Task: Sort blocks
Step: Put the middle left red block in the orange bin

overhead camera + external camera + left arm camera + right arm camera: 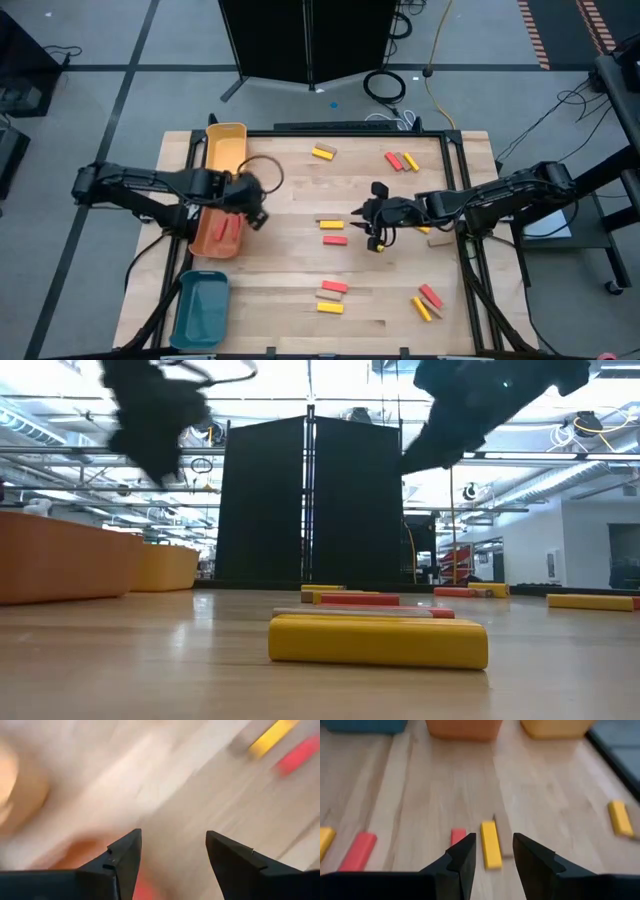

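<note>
Left gripper [252,205] sits at the inner edge of the orange plastic tray [205,238], left side of the light wooden table [300,270]. Left wrist view: both dark fingers [125,857] spread wide, nothing between them, only blurred tabletop plus an orange-red smear low down; can't tell what the smear is.

Right gripper [372,228] is mid-table, above the boards. Right wrist view: jaws partly open with a gap, empty. Just ahead of the tips lie a flat yellow wooden bar [491,844] and a flat red bar [458,836], side by side.

Overhead view only:
- two red bars [229,228] inside the orange tray, side by side
- yellow plastic tray [226,146] further back on the left, teal plastic tray [200,308] at the front left corner
- loose blocks scattered in small groups: yellow/tan near the back centre [323,152], red/yellow group at the back right [402,160], yellow-and-red pair mid-table [333,232], red/tan/yellow stack front centre [332,297], yellow/red group front right [427,301]

Low view only: yellow bar [378,640] close up lying flat on the table, more red and yellow bars behind it, orange tray wall [60,565] at left, both arms up off the surface as dark blurs. Tray contents hidden from this angle. The right wrist view shows all three trays lined up along the far edge.
</note>
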Robot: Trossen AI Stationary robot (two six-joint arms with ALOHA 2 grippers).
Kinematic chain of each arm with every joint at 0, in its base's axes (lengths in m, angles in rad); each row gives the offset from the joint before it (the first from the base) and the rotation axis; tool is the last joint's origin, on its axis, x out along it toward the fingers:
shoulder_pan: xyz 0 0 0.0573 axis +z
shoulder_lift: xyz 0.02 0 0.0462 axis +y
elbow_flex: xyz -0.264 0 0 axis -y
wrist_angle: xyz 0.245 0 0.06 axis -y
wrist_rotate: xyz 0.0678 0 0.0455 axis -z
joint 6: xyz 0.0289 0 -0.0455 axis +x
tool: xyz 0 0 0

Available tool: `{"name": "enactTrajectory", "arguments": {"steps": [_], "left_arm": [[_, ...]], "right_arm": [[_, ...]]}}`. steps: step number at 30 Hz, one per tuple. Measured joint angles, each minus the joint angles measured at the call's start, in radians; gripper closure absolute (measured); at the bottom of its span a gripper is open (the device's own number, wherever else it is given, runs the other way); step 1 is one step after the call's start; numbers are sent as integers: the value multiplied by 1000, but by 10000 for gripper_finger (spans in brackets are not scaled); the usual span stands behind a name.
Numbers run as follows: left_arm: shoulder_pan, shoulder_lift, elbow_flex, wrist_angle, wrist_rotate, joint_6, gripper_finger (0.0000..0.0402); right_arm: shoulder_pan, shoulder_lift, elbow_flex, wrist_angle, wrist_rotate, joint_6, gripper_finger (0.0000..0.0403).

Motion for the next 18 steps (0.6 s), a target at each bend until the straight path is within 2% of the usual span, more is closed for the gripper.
{"name": "enactTrajectory", "arguments": {"steps": [5,10,14,18], "left_arm": [[4,116,49,256,17,246,182],[-40,288,55,489,111,452,182],[-82,421,55,701,187,563,182],[-115,531,56,881,192,637,182]], "right_arm": [[16,0,0,-151,0,89,280],[43,0,0,-309,-20,229,280],[62,0,0,-370,-55,298,280],[75,0,0,-375,-53,323,280]]}}
